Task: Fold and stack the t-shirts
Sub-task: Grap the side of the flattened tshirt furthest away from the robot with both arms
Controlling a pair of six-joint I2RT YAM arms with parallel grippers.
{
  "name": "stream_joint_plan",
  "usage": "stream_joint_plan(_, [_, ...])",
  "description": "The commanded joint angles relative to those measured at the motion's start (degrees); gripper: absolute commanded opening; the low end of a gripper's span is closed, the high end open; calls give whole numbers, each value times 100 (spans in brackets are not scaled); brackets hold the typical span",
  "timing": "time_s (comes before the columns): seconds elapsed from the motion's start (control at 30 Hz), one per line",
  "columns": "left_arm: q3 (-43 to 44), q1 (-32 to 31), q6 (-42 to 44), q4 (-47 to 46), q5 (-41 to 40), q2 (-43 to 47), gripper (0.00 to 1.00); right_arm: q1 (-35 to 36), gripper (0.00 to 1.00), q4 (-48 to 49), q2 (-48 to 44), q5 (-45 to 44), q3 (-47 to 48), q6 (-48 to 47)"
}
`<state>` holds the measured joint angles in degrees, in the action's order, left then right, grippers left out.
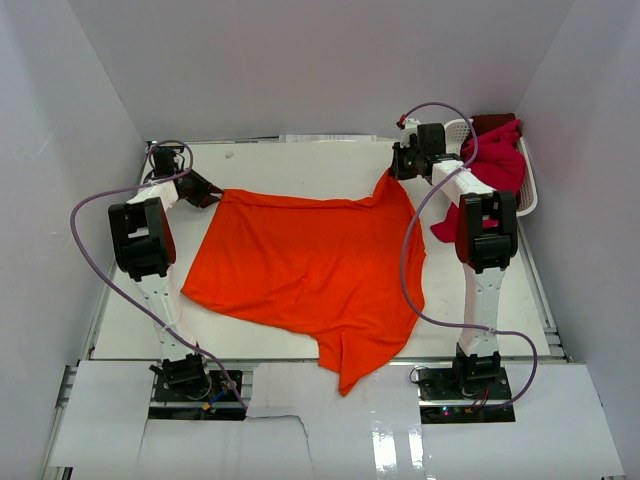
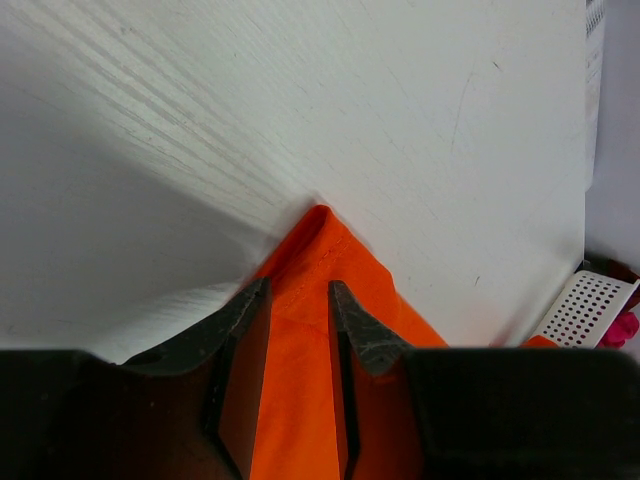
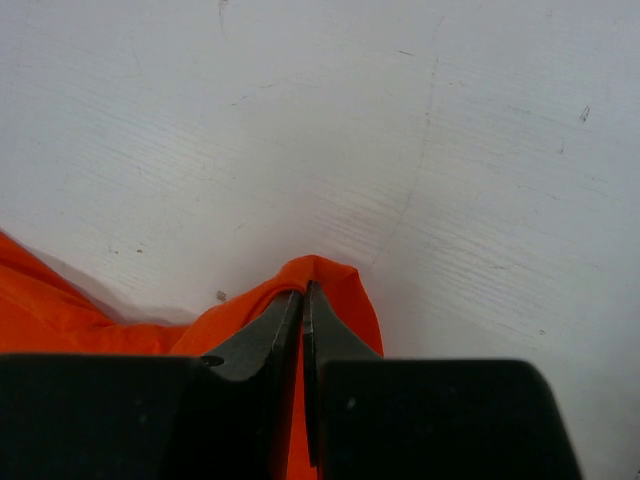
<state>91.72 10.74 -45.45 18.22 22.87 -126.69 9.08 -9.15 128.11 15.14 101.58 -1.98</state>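
Observation:
The large bright orange t-shirt [image 1: 310, 265] lies spread across the table, one part hanging over the near edge. My left gripper [image 1: 205, 190] is at its far left corner; in the left wrist view [image 2: 298, 290] the jaws stand apart with the orange cloth [image 2: 300, 380] lying between them. My right gripper [image 1: 398, 170] is shut on the far right corner, which it holds pinched and slightly raised [image 3: 303, 292]. A crimson-magenta t-shirt [image 1: 497, 165] and a dark red one [image 1: 494, 123] lie heaped in the basket.
The white lattice basket [image 1: 530, 190] stands at the far right, by the right arm; some crimson cloth hangs over its near side. White table [image 1: 300, 160] runs behind the shirt. Grey walls enclose three sides.

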Motion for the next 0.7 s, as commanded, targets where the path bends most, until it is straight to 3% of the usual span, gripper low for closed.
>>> stream_joint_plan(0.0, [21, -28, 54, 6, -11, 40, 40, 23, 8, 88, 56, 16, 187, -57])
stream_joint_plan(0.37, [-40, -151, 229, 32, -282, -5, 35, 23, 8, 97, 38, 24, 160, -57])
stream_joint_plan(0.67, [240, -292, 590, 340, -801, 48, 40, 23, 8, 115, 47, 60, 160, -40])
